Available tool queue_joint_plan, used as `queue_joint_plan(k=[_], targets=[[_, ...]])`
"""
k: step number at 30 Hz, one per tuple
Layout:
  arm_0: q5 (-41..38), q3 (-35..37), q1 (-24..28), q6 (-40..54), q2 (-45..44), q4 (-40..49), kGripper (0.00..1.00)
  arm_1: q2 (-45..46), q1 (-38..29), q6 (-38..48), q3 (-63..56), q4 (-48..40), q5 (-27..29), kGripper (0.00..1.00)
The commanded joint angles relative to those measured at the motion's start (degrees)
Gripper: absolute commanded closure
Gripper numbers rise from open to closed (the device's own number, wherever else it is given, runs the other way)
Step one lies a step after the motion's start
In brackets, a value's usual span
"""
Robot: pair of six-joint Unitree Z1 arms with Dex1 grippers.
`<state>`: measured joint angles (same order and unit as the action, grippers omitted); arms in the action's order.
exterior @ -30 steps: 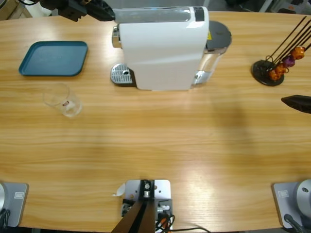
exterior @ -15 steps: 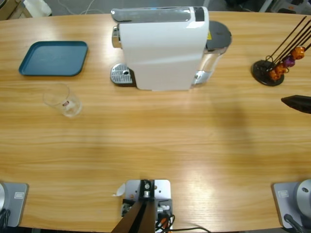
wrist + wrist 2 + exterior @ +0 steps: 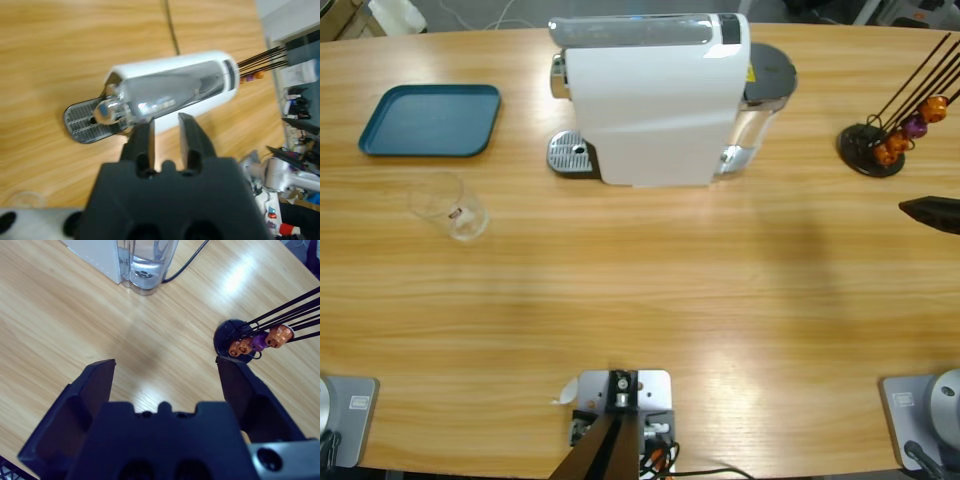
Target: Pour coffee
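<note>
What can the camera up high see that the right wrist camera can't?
Only the high view shows the blue tray, the glass cup and the machine's drip grate. Only the right wrist view shows the right gripper with its jaws wide apart and nothing between them. Both show the white coffee machine, the capsule stand and the wooden table.

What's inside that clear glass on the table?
The glass stands apart from the coffee machine. It looks empty apart from a reddish mark; whether any coffee is in it cannot be told.

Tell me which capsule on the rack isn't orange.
The purple capsule, hanging between the orange capsules and on the black wire rack.
</note>
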<state>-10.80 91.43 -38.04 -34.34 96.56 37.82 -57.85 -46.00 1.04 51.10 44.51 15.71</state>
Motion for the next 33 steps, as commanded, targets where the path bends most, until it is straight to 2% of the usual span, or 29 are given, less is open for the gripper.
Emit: queue_joint_plan(k=[1, 11, 18, 19, 20, 21, 22, 33], targets=[[1.49, -3.1, 0.95, 0.15, 4.14, 0.94, 0.009, -0.59, -0.4, 0.81, -1.05, 0.41, -0.86, 0.105], [1.57, -3.43, 2.2, 0.13, 7.87, 1.12, 0.043, -0.89, -0.4, 0.81, -1.0, 0.41, -0.95, 0.105], [-0.8, -3.28, 2.71, -0.73, 7.94, 1.12, 0.631, -1.24, -0.4, 0.81, -0.86, 0.49, -0.95, 0.105], [-1.43, -3.29, 2.71, -0.76, 7.94, 1.12, 0.653, -1.28, -0.4, 0.81, -0.82, 0.49, -0.95, 0.105], [-1.92, -3.28, 2.71, -0.82, 7.98, 1.1, 0.739, -1.21, -0.4, 0.81, -0.82, 0.49, -0.95, 0.105], [-2.21, -3.28, 2.73, -0.76, 8.03, 1.03, 0.93, -1.21, -0.4, 0.81, -0.84, 0.49, -0.95, 0.105], [-2.29, -3.28, 2.73, -0.73, 8.03, 1.03, 1.0, -1.21, -0.4, 0.81, -0.86, 0.49, -0.95, 0.105], [-3.95, -2.48, 2.88, -0.46, 8.19, 0.59, 1.0, -1.03, -0.4, 0.81, -0.91, 0.49, -0.95, 0.105]])
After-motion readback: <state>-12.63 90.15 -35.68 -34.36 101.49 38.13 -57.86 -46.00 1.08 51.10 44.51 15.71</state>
